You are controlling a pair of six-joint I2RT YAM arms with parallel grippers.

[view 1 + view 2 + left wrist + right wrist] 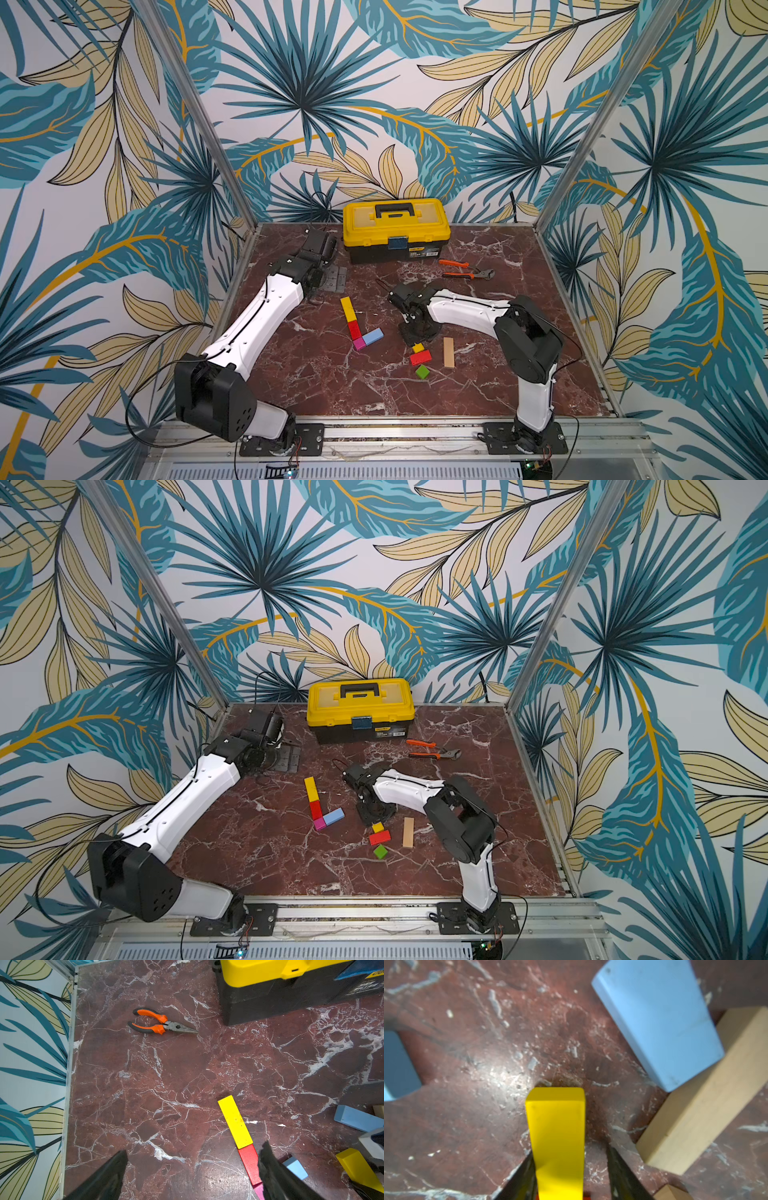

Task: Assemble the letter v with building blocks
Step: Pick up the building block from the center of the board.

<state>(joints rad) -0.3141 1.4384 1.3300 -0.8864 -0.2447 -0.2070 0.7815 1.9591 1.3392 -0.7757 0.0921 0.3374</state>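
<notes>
In both top views a yellow bar (347, 309), a red block (354, 329) and a magenta cube (358, 343) lie end to end in a slanted line. A light-blue block (372, 336) angles off up-right from the cube. My right gripper (417, 332) points down just right of them. In the right wrist view its jaws (571, 1150) are open astride a second yellow bar (556, 1126). One finger touches the bar and a gap shows at the other. My left gripper (195, 1147) is open and empty beside the line, over bare floor.
Loose blocks lie by the right gripper: a red block (420, 357), a green cube (422, 371), a tan bar (448, 352), and in the wrist view a light-blue block (658, 1022) against a tan bar (706, 1088). A yellow toolbox (396, 228) and orange-handled pliers (465, 269) sit behind.
</notes>
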